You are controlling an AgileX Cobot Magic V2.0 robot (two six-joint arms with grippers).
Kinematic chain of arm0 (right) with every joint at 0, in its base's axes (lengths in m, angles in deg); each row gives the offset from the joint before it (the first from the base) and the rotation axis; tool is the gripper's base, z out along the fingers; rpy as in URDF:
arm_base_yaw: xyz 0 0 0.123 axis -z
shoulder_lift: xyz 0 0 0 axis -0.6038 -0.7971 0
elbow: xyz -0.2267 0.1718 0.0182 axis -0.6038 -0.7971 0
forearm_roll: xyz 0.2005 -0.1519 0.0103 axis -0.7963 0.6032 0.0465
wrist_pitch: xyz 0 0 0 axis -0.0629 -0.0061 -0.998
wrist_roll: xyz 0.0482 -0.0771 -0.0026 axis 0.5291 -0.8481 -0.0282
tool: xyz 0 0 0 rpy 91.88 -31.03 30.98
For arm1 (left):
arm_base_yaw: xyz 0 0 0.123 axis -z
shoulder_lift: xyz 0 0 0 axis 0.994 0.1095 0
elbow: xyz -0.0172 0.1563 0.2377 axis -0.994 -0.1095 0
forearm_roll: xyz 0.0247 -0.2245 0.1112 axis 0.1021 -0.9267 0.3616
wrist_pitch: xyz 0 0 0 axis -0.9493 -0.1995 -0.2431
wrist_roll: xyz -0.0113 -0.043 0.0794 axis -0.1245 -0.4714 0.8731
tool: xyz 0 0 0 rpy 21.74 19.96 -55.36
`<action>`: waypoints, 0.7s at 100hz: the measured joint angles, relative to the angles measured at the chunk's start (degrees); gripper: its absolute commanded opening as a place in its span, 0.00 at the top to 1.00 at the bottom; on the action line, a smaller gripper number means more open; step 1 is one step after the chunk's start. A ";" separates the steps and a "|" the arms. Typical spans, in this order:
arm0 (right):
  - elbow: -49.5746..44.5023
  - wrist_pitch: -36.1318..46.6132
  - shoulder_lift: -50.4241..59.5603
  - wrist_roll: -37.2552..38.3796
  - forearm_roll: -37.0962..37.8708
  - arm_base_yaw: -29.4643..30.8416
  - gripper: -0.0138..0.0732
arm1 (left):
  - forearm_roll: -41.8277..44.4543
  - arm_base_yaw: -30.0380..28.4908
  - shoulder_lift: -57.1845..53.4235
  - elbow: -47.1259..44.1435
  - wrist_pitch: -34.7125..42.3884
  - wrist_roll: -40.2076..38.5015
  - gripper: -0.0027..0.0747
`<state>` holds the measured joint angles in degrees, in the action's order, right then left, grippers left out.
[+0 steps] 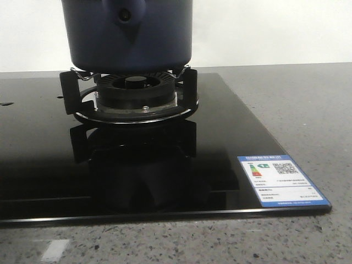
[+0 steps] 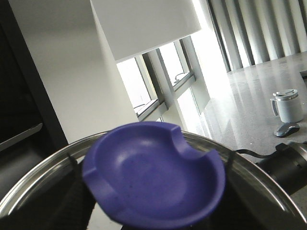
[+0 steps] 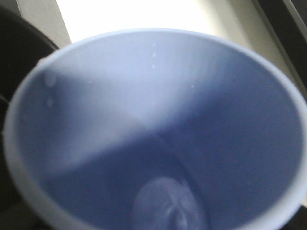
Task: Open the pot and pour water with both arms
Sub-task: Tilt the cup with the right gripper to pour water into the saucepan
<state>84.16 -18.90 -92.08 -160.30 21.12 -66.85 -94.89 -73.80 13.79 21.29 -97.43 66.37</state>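
Navy-blue pot (image 1: 127,34) on the burner grate (image 1: 129,93) of the black glass hob (image 1: 231,126); pouring stage, by the look of it.

Seen close from the left wrist: one steel-rimmed lid (image 2: 158,179) with a purple knob, probably lifted off. Seen from the right wrist: one pale blue cup (image 3: 158,139), mouth toward the camera, seemingly empty. Neither gripper visible, so grip cannot be told. Next, probably: returning the lid squarely over the pot. One pot, one lid, one cup.

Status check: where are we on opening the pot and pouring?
The pot sits on the burner; its top is out of frame, so lid-off isn't confirmed there. In the left wrist view a blue knob on a steel-rimmed disc fills the frame, probably the lid. The right wrist view looks into the pale blue cup. Pouring appears still left.
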 measured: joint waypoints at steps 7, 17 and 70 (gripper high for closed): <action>0.03 0.08 0.00 0.00 2.14 0.00 0.44 | 0.35 0.00 0.00 0.00 0.00 0.00 0.55; 0.13 0.65 -0.24 0.00 4.72 0.00 0.44 | 0.45 0.00 0.00 0.00 0.00 0.00 0.55; 0.13 7.72 -2.59 0.00 14.96 0.00 0.44 | 0.57 0.00 0.00 0.00 0.00 -0.09 0.55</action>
<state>84.29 -11.18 -94.67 -160.30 36.09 -66.85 -94.32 -73.80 13.79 21.29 -97.43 66.28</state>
